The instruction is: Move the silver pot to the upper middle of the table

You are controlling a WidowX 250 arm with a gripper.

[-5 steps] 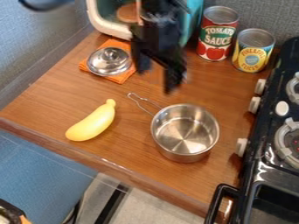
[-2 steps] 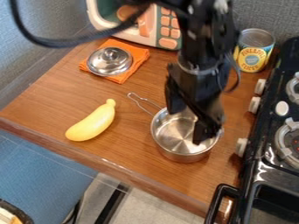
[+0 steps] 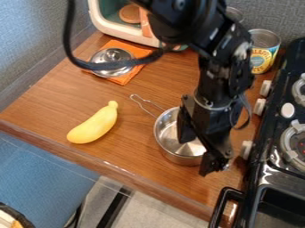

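The gripper point(image 3: 198, 151) hangs over the right part of the silver pot point(image 3: 169, 135), with its fingers spread open. One finger point(image 3: 186, 130) is over the pot's inside, and the other is at the lower right, by the outside of the rim. The pot stands upright on the wooden table point(image 3: 119, 156), right of centre, and its wire handle points to the upper left. The arm covers much of the pot's right side. Whether the fingers touch the pot I cannot tell.
A yellow banana-shaped toy point(image 3: 94, 125) lies left of the pot. Behind are a silver lid point(image 3: 111, 60) on an orange cloth point(image 3: 126, 77), a toy microwave point(image 3: 113, 27) and a pineapple can point(image 3: 262, 49). The black stove point(image 3: 274, 156) borders the right side.
The gripper has come from the back of the table over the pot, then shifted down and right to the pot's right rim. The pot has not moved.
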